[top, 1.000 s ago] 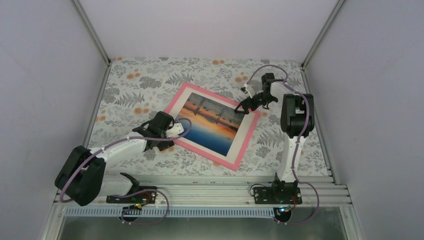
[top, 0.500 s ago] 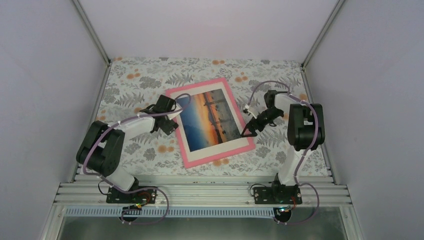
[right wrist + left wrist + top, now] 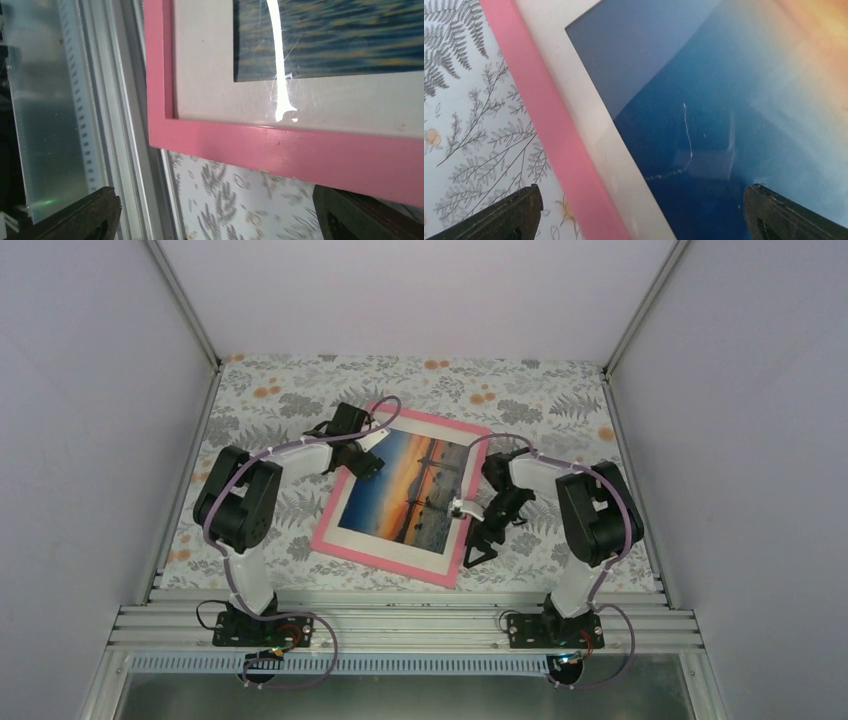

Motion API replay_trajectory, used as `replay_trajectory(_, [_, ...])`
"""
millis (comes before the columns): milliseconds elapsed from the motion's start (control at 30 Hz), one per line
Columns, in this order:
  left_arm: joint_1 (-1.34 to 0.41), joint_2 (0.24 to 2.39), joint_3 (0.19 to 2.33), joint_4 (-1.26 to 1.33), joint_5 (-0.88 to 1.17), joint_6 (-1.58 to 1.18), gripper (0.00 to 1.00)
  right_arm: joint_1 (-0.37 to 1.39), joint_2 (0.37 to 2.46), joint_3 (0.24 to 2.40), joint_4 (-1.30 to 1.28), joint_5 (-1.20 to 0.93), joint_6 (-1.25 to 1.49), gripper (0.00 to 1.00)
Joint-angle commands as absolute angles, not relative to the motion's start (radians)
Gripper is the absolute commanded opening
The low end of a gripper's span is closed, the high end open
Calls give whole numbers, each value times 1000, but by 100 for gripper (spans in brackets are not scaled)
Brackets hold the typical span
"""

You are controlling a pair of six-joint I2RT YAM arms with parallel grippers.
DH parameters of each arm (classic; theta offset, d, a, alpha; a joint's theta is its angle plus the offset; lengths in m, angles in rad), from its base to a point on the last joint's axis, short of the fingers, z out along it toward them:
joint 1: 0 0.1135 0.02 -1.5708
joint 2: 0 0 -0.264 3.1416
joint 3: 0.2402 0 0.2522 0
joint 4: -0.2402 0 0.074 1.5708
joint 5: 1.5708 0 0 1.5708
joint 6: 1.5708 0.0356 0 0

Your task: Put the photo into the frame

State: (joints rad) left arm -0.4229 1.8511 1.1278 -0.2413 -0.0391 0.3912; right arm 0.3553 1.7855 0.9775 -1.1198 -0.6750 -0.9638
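My left claw (image 3: 362,458): spread wide, empty, over photo (image 3: 724,125) corner | my right claw (image 3: 481,540): spread wide, empty, over frame (image 3: 300,152) corner by bench (image 3: 280,400) near edge | right wrist shows glare streak (image 3: 280,75).

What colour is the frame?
The frame is pink; the right wrist view shows it best.

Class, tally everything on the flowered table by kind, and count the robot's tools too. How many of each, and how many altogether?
Pink frame: 1
Photo: 1
White mat: 1
Tools: 2, the left tool and the right tool
Total: 5
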Motion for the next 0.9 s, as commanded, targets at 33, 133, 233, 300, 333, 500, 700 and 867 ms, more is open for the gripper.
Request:
replay_trajectory(33, [-411,1887,1212,-241,34,384,100,453,1807,978,-1076,-686,-928,96])
replay_trajectory(133, [-379,1831,1231,-275,86,383,100,452,1813,1038,-1136,-698,-949,96])
replay_trajectory(233, [-351,1710,1168,-302,146,445,100,425,1781,1117,-1204,-698,-988,97])
replay_trajectory(300, [-347,1597,1094,-337,194,526,100,381,1771,1188,-1247,-713,-1006,98])
replay_trajectory(333, [-348,1533,1049,-351,213,565,100,343,1776,1231,-1257,-729,-1005,97])
replay_trajectory(500, [-351,1246,859,-545,286,764,100,228,1865,1456,-1160,-805,-871,97])
replay_trajectory(700, [-383,994,668,-746,270,972,100,191,2058,1725,-927,-751,-579,98])
replay_trajectory(867, [-480,892,565,-781,164,1011,100,188,2251,1966,-947,-721,-507,98])
